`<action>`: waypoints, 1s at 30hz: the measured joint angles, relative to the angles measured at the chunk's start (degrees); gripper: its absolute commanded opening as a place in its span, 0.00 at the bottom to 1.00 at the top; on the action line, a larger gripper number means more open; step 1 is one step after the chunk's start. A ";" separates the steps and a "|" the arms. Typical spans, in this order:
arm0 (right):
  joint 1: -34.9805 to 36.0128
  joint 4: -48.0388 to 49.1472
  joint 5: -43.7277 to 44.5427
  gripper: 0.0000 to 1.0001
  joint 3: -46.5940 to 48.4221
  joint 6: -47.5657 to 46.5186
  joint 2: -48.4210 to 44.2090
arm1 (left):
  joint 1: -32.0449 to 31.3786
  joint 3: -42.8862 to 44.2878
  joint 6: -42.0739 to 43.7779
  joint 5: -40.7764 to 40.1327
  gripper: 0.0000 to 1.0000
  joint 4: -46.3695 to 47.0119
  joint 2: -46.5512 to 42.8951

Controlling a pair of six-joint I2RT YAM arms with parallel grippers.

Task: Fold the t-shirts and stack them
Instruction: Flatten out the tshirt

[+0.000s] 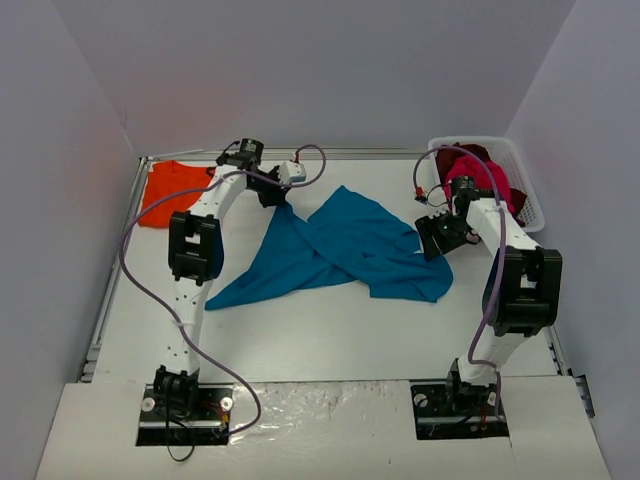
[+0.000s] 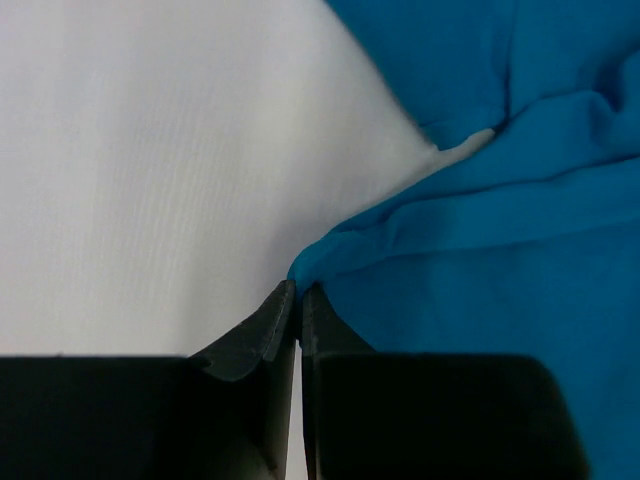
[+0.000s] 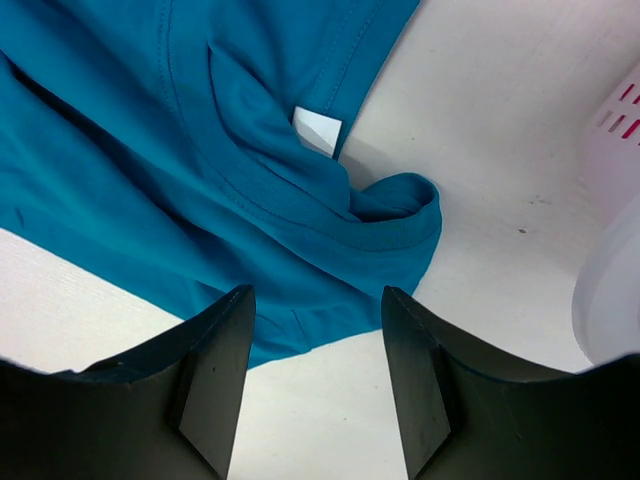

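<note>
Teal t-shirt [image 1: 340,250] lies crumpled in the middle of the counter [image 1: 330,340].
We see the left fingers [image 2: 255,340] clamped on its far edge, the right fingers [image 3: 215,370] apart above its collar [image 3: 330,215]; an orange t-shirt [image 1: 170,190] lies in the far-left corner.

The teal-blue t-shirt [image 1: 340,250], orange t-shirt [image 1: 165,190] and magenta-pink t-shirt [image 1: 490,175] are plain; the basket [image 1: 527,185] is white.
</note>
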 measured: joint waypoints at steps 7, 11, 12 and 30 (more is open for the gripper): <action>0.00 0.00 -0.22 0.50 0.02 0.02 -0.02 | -0.92 -6.84 1.05 1.90 0.02 -8.41 -15.56; 0.02 -0.04 -0.61 0.49 0.02 0.00 -0.61 | -3.10 -13.53 2.49 2.91 0.03 -12.11 -31.58; 0.02 -0.04 -0.72 0.49 0.02 0.00 -0.96 | -3.76 -14.91 3.13 3.28 0.02 -13.49 -35.52; 1.68 -0.72 -1.49 0.51 2.23 0.04 -3.17 | -32.89 -45.81 20.15 2.40 0.55 -31.50 -54.88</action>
